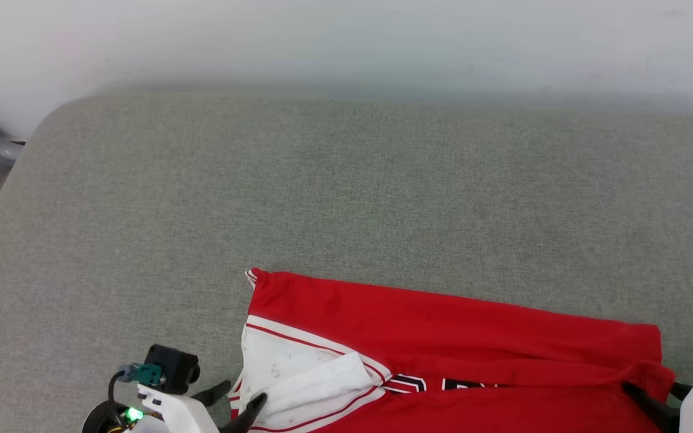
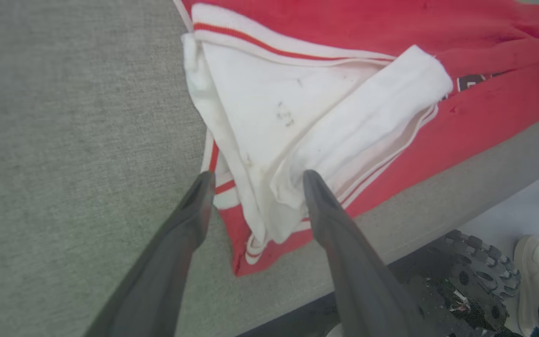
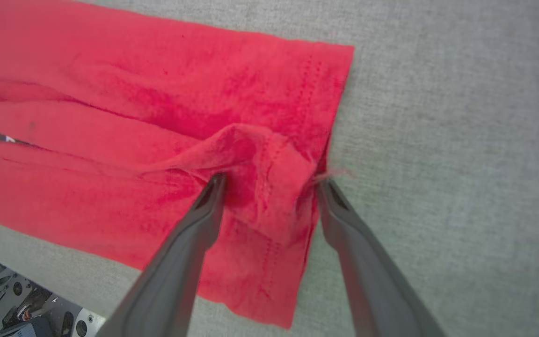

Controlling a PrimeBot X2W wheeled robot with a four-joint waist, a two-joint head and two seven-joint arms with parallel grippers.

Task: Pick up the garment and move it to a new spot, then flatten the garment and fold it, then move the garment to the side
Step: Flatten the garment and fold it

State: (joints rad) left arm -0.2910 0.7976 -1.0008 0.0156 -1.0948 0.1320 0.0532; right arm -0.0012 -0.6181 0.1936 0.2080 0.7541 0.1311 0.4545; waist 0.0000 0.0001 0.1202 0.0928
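Garment (image 1: 443,325), folded, on grey pad (image 1: 322,180). My left gripper (image 2: 258,177), fingers spread, straddles the white sleeve (image 2: 269,107); my right gripper (image 3: 272,180), likewise spread, straddles the bunched hem (image 3: 274,154).

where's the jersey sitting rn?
Head view, bottom centre to right: the garment lies along the near edge of the grey padded surface, white sleeve end at the left gripper, red hem end at the right gripper.

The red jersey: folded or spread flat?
Folded: the jersey lies doubled over its chest lettering, white sleeve tucked inward.
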